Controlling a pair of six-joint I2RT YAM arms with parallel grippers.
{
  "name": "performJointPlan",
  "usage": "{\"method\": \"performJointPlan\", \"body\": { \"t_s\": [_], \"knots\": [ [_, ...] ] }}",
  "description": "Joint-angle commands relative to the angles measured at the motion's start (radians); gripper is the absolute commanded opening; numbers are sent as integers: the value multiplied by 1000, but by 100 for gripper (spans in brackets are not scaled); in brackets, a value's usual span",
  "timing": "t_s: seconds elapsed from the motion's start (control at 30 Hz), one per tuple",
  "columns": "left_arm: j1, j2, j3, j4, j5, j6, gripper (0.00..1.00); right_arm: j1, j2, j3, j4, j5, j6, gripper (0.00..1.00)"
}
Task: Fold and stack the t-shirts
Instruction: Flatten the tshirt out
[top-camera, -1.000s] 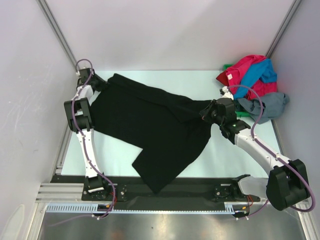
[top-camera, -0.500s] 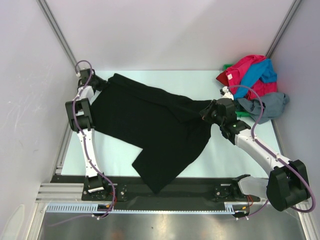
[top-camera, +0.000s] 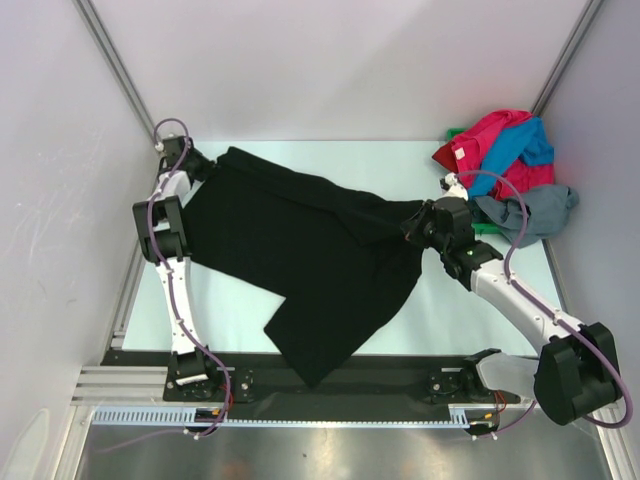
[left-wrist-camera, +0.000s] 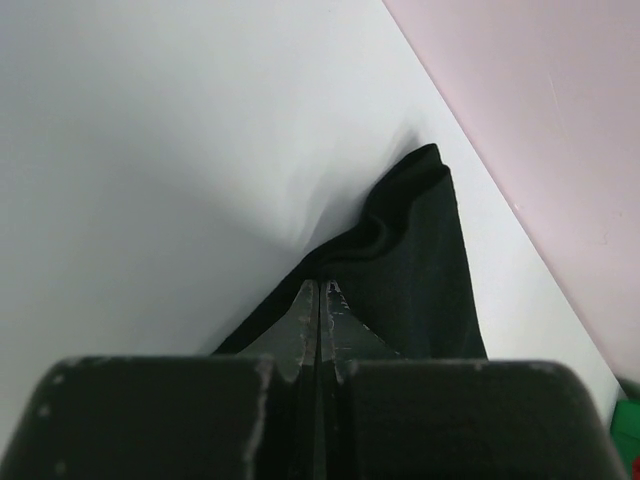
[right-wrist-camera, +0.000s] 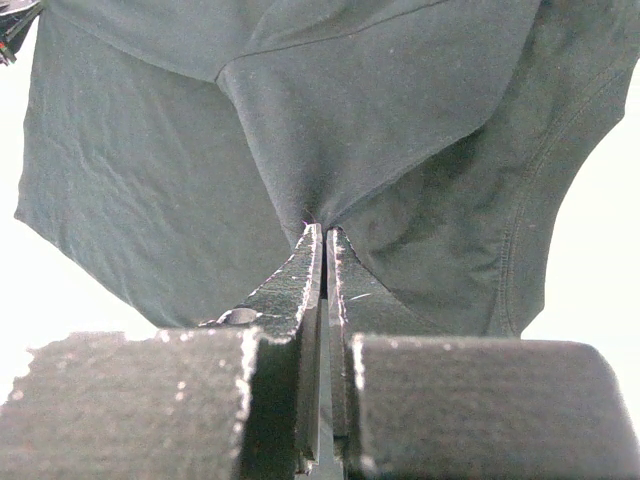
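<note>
Left gripper (top-camera: 196, 166) and right gripper (top-camera: 414, 226) are pinching the black shirt (top-camera: 300, 250) outstretched across the table (top-camera: 400, 165).
Both are clamping tight on cloth, barely shifting over the last second; spreading is probably ending, folding not yet starting.

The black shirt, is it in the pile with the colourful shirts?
No, the black shirt lies spread across the middle, while the pile sits in the far right corner.
</note>
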Motion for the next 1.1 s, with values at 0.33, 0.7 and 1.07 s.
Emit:
{"method": "performJointPlan", "body": {
  "t_s": [0.33,0.7,1.07],
  "knots": [
    [-13,-137,16,-13,-30,46,0,2,-62,29,-21,26,-25,0],
    [11,-138,13,-37,-24,75,0,5,-84,12,-41,8,-17,0],
    [14,-72,27,-59,-30,79,0,10,-39,-42,-4,-12,9,0]
  ]
}}
